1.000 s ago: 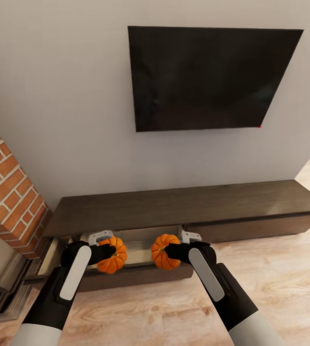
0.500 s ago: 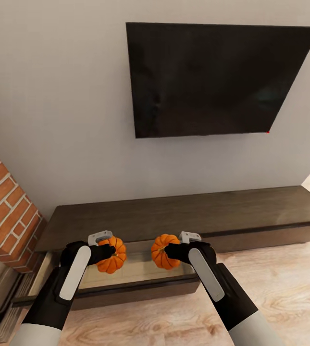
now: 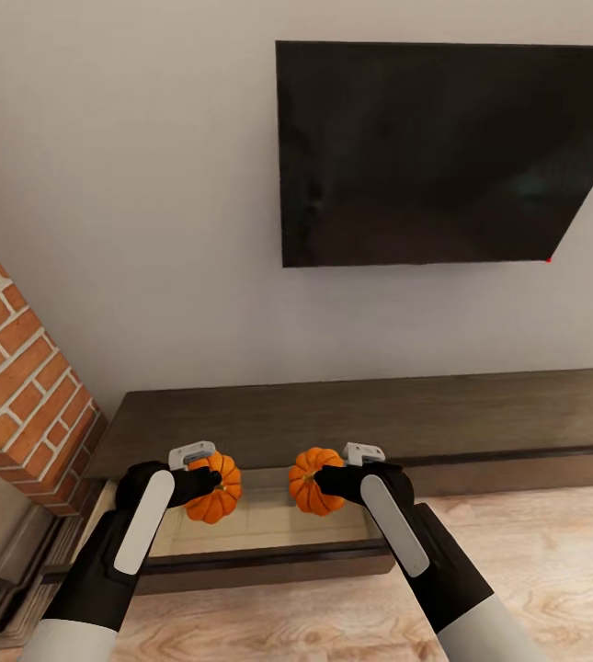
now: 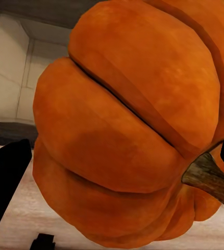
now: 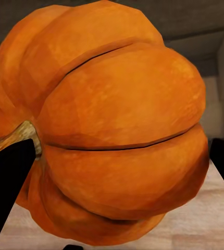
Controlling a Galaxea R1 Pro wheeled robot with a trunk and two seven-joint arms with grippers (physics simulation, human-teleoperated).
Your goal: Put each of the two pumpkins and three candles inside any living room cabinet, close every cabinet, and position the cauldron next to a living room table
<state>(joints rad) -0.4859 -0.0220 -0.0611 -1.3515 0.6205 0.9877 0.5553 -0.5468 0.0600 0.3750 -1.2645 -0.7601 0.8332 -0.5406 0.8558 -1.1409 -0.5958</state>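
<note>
Left gripper (image 3: pixel 206 478) and right gripper (image 3: pixel 328 480) each clasping one of two pumpkins (image 3: pixel 215 489) (image 3: pixel 309 482) above open cabinet (image 3: pixel 268 552).

A black TV (image 3: pixel 443 152) is being seen mounted on the pale grey wall (image 3: pixel 131 202), toward the far right. A red brick fireplace (image 3: pixel 16 349) is being shown at the left edge. Light wood plank floor (image 3: pixel 535 542) is being seen spreading across the near right.
</note>
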